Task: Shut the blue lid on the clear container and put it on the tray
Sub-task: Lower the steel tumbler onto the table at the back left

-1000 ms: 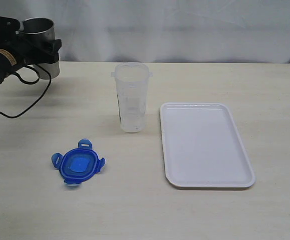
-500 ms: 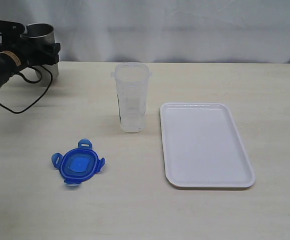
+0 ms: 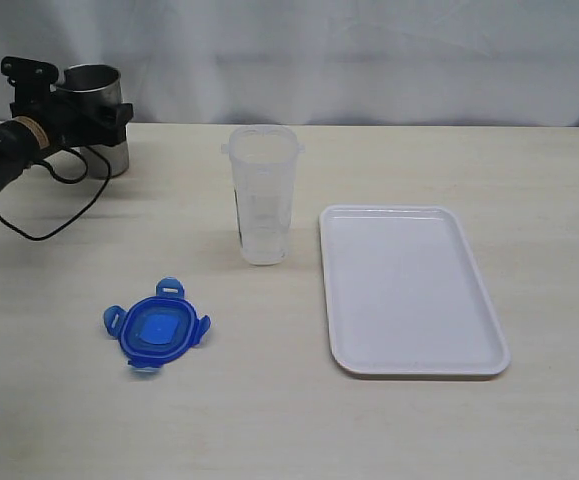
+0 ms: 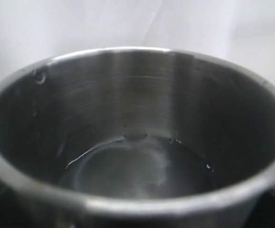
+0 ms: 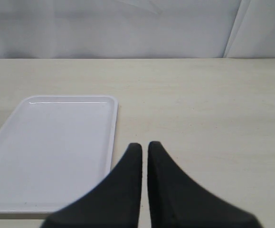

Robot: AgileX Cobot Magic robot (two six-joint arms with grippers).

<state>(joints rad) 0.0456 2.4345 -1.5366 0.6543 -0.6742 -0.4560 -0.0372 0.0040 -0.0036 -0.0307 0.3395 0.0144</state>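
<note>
Left gripper (image 3: 75, 102) jaws wide, clasping steel cup (image 3: 97, 84) at back left of worktop (image 3: 469, 430). Right gripper (image 5: 144, 151) closed tight, empty, near tray (image 3: 409, 290) edge. Clear container (image 3: 263, 195) upright, uncapped, just left of tray. Blue lid (image 3: 156, 332) flat on worktop, apart from container.

A pale wood-grain table (image 3: 269, 430) stands before a white curtain (image 3: 369, 60).

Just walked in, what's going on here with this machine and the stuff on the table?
The left gripper is clamped around a steel cup at the back left of the table. The clear container stands open mid-table, its blue lid lying flat nearer the camera, and the white tray beside it is bare. The right gripper hovers shut near the tray.
</note>
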